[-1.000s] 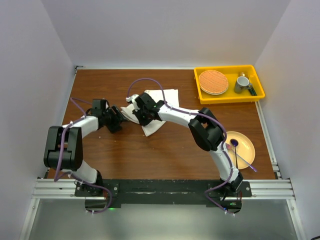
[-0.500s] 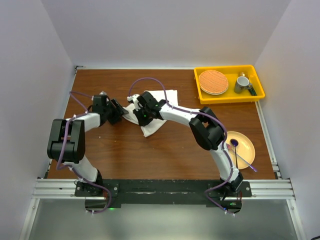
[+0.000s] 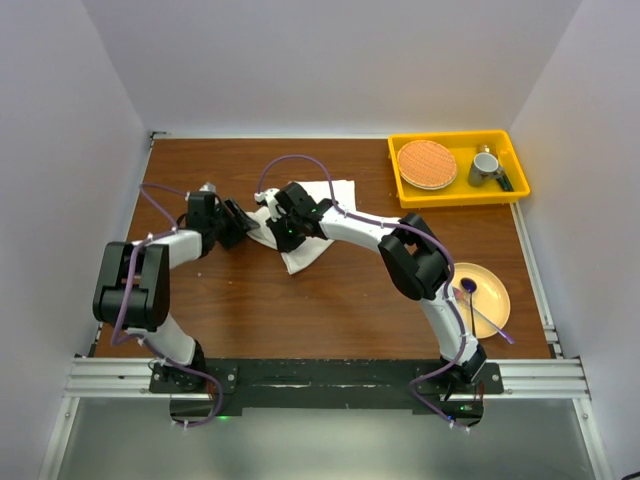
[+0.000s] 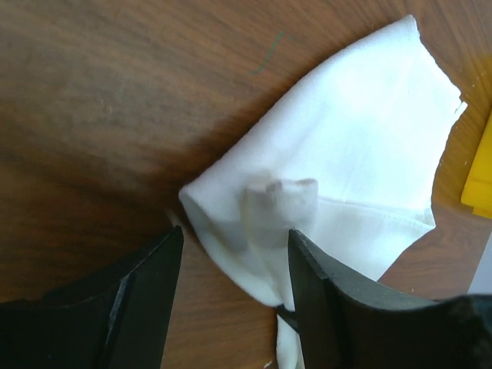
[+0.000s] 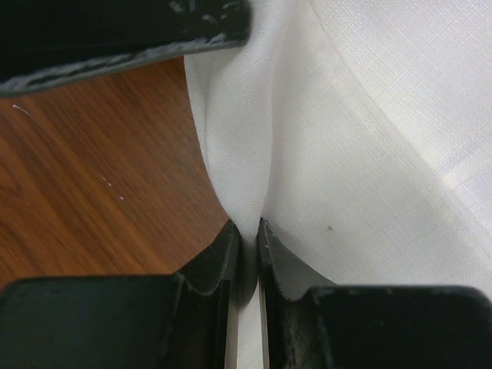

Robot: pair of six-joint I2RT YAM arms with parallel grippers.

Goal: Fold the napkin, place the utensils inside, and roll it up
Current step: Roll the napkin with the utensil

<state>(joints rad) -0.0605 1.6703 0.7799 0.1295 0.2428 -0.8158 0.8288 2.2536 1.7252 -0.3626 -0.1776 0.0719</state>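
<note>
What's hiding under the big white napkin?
Only the brown table shows around the napkin. The right gripper pinches one fold of it. Anything lying beneath it is covered, so I cannot tell.

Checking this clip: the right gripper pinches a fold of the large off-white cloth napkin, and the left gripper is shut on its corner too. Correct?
No. The left gripper is open: the left wrist view shows its jaws apart, with a corner of the large off-white cloth napkin showing in the gap, ungripped. The right gripper does pinch a fold.
</note>
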